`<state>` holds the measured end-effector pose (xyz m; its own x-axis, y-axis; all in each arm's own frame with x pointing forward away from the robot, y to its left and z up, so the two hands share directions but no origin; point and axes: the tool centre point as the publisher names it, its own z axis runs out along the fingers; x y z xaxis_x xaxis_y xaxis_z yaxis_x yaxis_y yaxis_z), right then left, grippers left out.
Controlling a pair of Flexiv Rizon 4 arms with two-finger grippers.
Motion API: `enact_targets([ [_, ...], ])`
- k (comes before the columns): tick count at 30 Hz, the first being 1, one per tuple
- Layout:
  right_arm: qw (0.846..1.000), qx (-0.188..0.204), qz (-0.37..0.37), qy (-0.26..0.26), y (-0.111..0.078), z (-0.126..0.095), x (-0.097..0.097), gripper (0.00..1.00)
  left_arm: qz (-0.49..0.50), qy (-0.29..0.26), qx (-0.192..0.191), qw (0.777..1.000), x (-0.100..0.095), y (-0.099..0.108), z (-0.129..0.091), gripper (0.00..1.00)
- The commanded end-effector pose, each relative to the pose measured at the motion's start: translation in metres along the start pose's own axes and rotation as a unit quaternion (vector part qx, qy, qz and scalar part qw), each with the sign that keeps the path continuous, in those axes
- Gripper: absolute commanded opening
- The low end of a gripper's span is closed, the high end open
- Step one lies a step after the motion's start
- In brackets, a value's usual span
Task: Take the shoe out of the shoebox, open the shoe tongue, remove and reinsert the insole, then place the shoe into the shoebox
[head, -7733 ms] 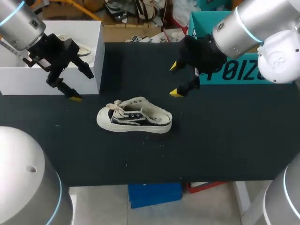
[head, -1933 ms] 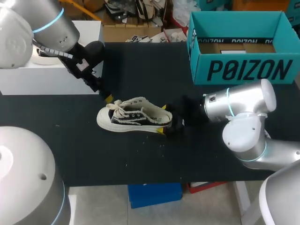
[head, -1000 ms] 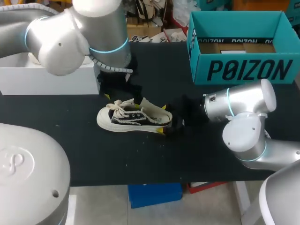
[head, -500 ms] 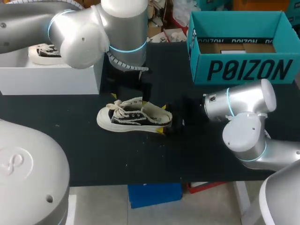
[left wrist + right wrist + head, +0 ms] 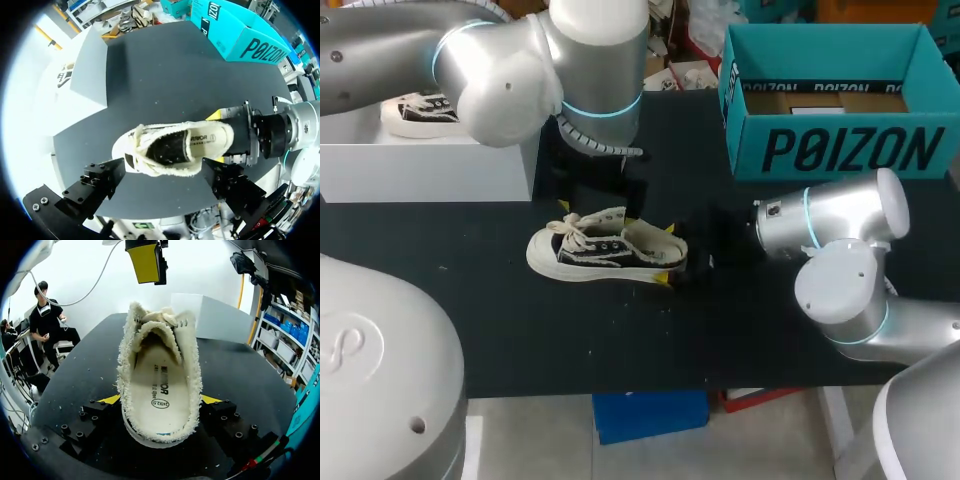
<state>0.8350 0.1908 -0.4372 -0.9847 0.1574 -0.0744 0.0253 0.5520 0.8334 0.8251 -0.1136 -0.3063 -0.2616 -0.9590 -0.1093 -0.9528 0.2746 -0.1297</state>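
A cream and navy low shoe lies on its sole in the middle of the black table, laces toward my left. My right gripper slants down toward the table and is shut on the shoe's heel, one yellow tip on each side. In the right wrist view the shoe fills the gap of the right gripper, and the cream insole lies flat inside. My left gripper hangs open just above the shoe's far side. In the left wrist view its black fingers straddle the shoe from above.
The teal shoebox stands open at the back right. A white box with another shoe in it stands at the back left. My left arm's bulky links hang over the table's back left.
My left arm has swung to the right, bringing its open gripper from beside the white box to above the shoe's middle. The right gripper has come down and shut on the shoe's heel, and the shoe has stayed put.
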Motion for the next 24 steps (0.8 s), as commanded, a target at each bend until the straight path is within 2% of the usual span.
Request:
enact_targets([
  [1, 1.0, 0.0, 0.001, -0.001, -0.005, 0.002, 0.001, 0.0, 0.004, -0.015, -0.004, 1.0, 0.011, -0.005, 0.005, 1.0],
  [7, 1.0, 0.0, 0.001, -0.001, -0.005, 0.002, 0.001, 0.0, 0.01, -0.033, -0.006, 0.999, 0.015, -0.007, 0.014, 1.0],
  [24, 1.0, 0.0, 0.001, -0.001, -0.005, 0.002, 0.001, 0.0, 0.024, -0.084, -0.052, 0.995, 0.016, -0.003, 0.05, 1.0],
])
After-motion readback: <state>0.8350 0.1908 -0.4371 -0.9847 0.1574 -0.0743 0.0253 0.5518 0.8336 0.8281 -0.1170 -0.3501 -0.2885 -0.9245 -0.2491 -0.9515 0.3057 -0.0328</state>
